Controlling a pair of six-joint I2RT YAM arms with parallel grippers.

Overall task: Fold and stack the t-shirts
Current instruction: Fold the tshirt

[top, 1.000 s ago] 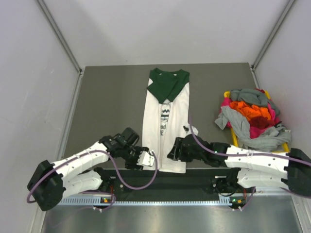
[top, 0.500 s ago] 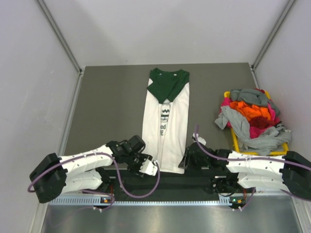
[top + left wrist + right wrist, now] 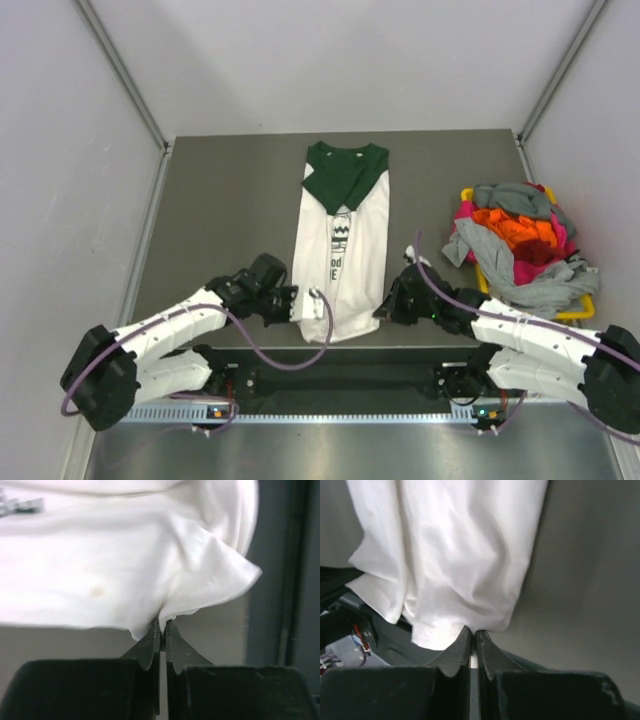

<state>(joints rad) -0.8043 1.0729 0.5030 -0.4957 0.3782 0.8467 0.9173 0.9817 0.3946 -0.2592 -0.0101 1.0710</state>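
Observation:
A white t-shirt with black print and a dark green collar end lies folded lengthwise down the middle of the table. My left gripper is shut on its near left hem corner, and the white cloth bunches right above the closed jaws. On the other side, my right gripper is shut on the near right hem corner, with the cloth hanging from its tips. More t-shirts, grey, orange, pink and red, are heaped in a pile at the right.
The pile rests in a yellow bin by the right wall. Grey walls close the table's left, back and right sides. A black rail with the arm bases runs along the near edge, just in front of the gripped hem.
Both grippers have shut on the white t-shirt's near hem corners. They have drawn the hem away from the near edge, so the shirt now looks shorter.

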